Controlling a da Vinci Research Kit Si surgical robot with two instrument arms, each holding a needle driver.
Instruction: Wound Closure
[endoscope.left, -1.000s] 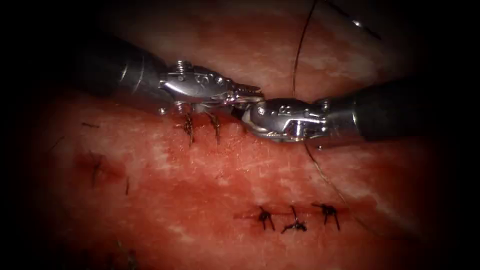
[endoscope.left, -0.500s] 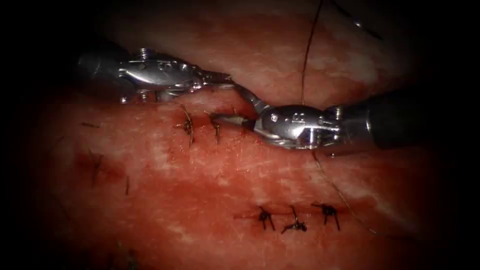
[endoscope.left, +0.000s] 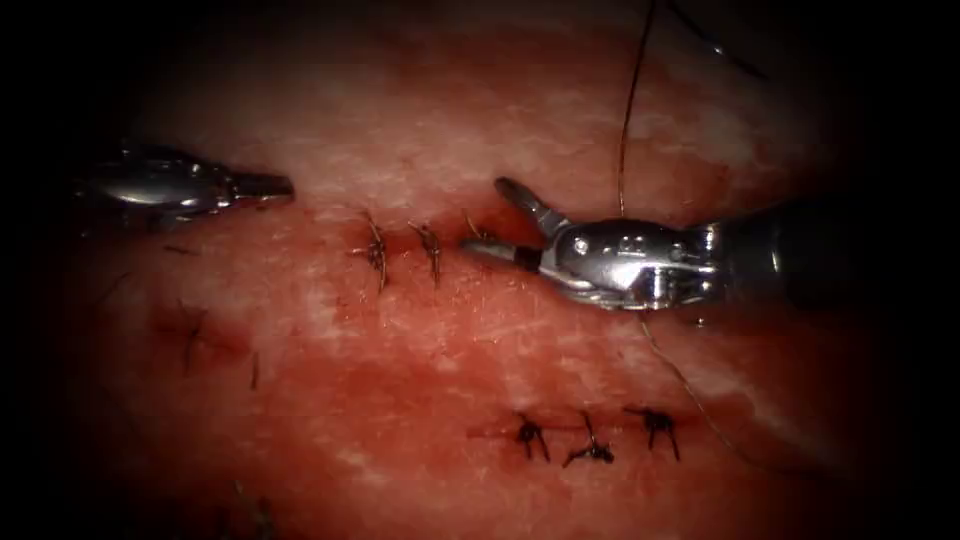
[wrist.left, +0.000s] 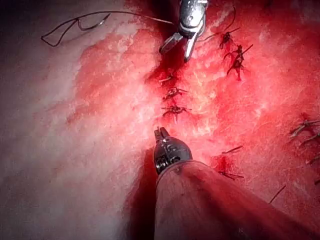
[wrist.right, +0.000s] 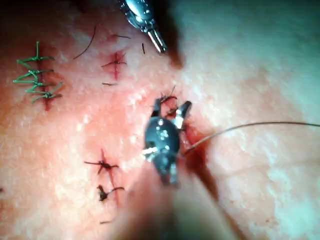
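Note:
My right tool (endoscope.left: 487, 215) comes in from the right with its jaws wide open and nothing between them. They straddle the right end of the upper cut (endoscope.left: 455, 232) in the tissue (endoscope.left: 420, 340), beside two dark stitches (endoscope.left: 378, 252). My left tool (endoscope.left: 268, 186) sits far to the left of those stitches, jaws shut and holding nothing I can see. A long thread (endoscope.left: 626, 120) runs down from the top, passes behind the right tool and trails off to the lower right. The right wrist view has the open jaws (wrist.right: 171, 106) over the cut, with the thread (wrist.right: 240, 127) leading away. I cannot make out the needle.
A second row of three dark stitches (endoscope.left: 590, 445) lies nearer the front. Short cut ends of thread (endoscope.left: 190, 340) lie on the tissue at the left. In the left wrist view a slack loop of thread (wrist.left: 75, 22) lies on pale tissue beyond the right tool (wrist.left: 176, 53).
The two tools met tip to tip over the cut. The left tool has since drawn far back to the left. The right tool's jaws have opened and it has shifted slightly right.

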